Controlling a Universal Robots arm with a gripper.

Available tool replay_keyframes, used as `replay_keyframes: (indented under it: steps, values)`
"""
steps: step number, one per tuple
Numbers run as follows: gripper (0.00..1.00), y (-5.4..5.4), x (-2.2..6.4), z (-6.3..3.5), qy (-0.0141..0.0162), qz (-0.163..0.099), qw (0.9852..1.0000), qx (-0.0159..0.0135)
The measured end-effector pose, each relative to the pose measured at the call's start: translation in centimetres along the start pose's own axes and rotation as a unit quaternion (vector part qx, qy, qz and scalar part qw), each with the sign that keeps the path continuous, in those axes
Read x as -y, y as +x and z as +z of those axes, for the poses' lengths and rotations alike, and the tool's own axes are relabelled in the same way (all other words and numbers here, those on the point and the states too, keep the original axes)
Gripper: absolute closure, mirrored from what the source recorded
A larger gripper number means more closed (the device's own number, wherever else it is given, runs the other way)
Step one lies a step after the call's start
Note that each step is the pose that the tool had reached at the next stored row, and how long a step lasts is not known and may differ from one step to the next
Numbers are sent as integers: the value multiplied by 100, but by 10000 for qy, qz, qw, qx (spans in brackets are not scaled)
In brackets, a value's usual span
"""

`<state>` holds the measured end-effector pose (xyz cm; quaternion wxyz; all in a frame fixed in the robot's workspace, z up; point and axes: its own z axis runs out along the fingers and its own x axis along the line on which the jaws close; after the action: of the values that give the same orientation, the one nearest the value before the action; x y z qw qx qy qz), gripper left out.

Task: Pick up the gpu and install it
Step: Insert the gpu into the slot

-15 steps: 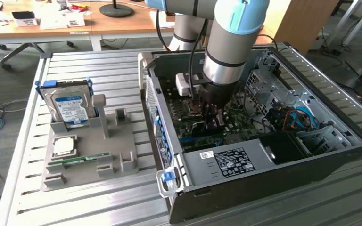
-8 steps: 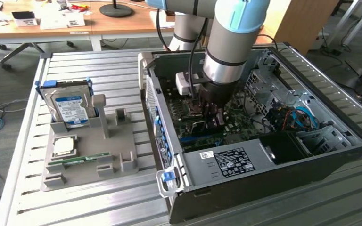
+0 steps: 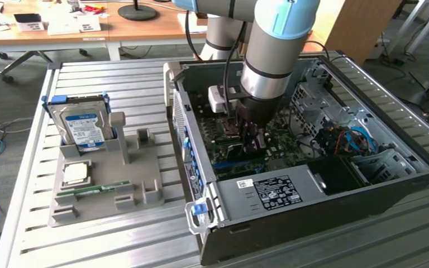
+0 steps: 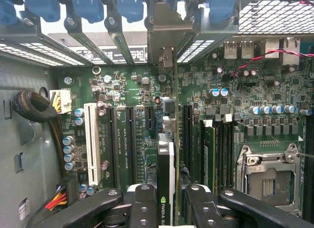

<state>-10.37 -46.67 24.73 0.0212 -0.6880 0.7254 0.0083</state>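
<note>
From where I stand, the arm reaches down into the open computer case (image 3: pixel 393 184), which lies on its side on the slatted metal table (image 3: pixel 110 84). The gripper (image 3: pixel 250 134) hangs low over the motherboard (image 4: pixel 127 86). In the wrist view its black fingers (image 4: pixel 142 208) are drawn in narrow and clamped on the gpu (image 4: pixel 166 174), one on each face of the card. The card stands on edge, running away from the fingers toward the row of blue clips (image 4: pixel 88 5) at the case's rear wall. It sits between two long black expansion slots (image 4: pixel 130 139), well to one side of the white slot (image 4: pixel 91 142) and apart from the CPU socket (image 4: pixel 267 174). I can't tell whether its lower edge has met a slot. Outside the case, the grey parts holder (image 3: pixel 143 173) keeps the hard drive (image 3: pixel 85 129) and the memory stick (image 3: pixel 95 191). The pick-up looks done, and I'd say the install is the step in hand. It seems to call for the card's edge lined up squarely over its slot, the end bracket meeting the rear opening, and a straight, even push without tilt.
</note>
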Motion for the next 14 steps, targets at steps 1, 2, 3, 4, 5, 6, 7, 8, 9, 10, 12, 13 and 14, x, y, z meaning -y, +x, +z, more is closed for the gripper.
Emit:
replay_keyframes:
  steps: [1,2,3,4,5,6,7,8,9,10,12,13,14]
  values:
    - [73,0,0,0,0,0,10000,0]
    - [73,0,0,0,0,0,10000,0]
    - [73,0,0,0,0,0,10000,0]
    - [73,0,0,1,0,0,10000,1]
    - [73,0,0,0,0,0,10000,0]
    - [73,0,0,0,0,0,10000,0]
    - [73,0,0,0,0,0,10000,1]
    - [73,0,1,0,0,0,10000,0]
    - [73,0,2,1,0,0,10000,1]
    - [73,0,4,1,0,0,10000,1]
    - [73,0,5,1,1,1,10000,1]
    - [73,-1,5,1,0,1,10000,1]
    - [73,-1,6,0,0,0,10000,0]
